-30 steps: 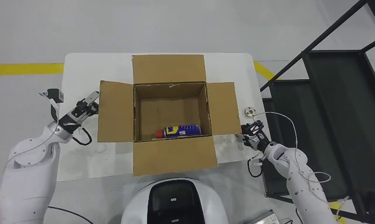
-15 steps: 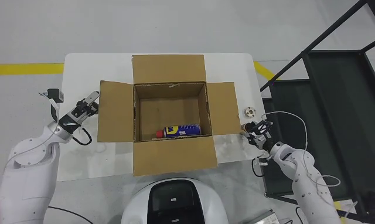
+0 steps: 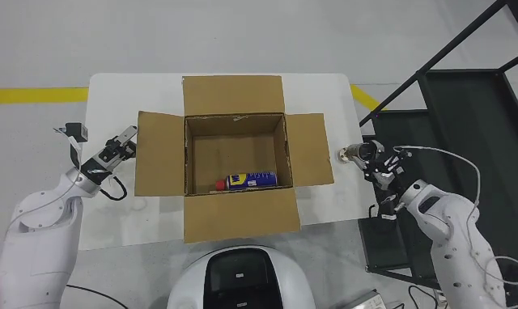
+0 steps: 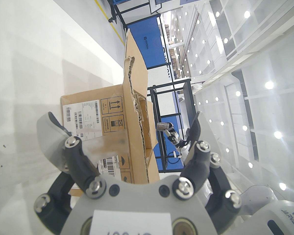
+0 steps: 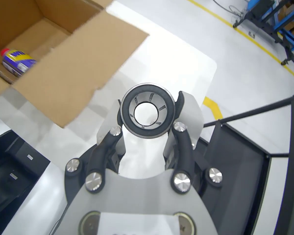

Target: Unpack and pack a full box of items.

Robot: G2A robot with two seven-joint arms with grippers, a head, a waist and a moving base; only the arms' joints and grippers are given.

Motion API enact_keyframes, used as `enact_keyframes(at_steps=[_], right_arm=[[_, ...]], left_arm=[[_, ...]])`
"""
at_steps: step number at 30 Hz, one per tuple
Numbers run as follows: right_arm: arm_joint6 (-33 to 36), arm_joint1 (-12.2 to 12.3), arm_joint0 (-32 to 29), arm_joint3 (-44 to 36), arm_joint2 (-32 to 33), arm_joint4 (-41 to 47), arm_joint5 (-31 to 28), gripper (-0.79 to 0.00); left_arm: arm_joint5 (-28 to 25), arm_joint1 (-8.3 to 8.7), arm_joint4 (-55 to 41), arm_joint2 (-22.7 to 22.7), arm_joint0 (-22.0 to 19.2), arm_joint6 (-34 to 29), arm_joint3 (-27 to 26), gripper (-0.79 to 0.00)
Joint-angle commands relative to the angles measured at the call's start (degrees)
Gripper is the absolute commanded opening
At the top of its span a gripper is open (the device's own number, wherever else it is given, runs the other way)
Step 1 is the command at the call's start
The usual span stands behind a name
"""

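An open cardboard box [image 3: 235, 121] stands in the middle of the white table [image 3: 109, 95], flaps spread. A blue and yellow spray can [image 3: 247, 180] [image 5: 17, 61] lies inside near the front wall, also visible from the right wrist. My right gripper [image 3: 364, 153] is beside the box's right flap, shut on a metal ring with a black rim [image 5: 148, 110], held above the table. That ring [image 4: 161, 125] shows far off past the box [image 4: 107, 113] in the left wrist view. My left gripper [image 3: 123, 143] stands open at the left flap, nothing between its fingers [image 4: 197, 128].
A black metal stair frame [image 3: 437, 139] stands close to the table's right edge, just behind the right arm. A yellow line [image 3: 40, 94] runs along the floor. Bare table strips lie left and right of the box flaps [image 5: 76, 57].
My right gripper has moved from the box's front right corner toward the far side, still holding the metal ring. The left arm has kept still.
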Motion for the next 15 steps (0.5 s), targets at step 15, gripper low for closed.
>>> enact_keyframes(at_steps=[15], right_arm=[[23.38, 0.34, 20.25, -5.43, -22.39, 14.04, -4.24, -0.785]], left_arm=[[0.0, 0.0, 0.0, 0.0, 0.0, 0.0, 0.0, 0.0]])
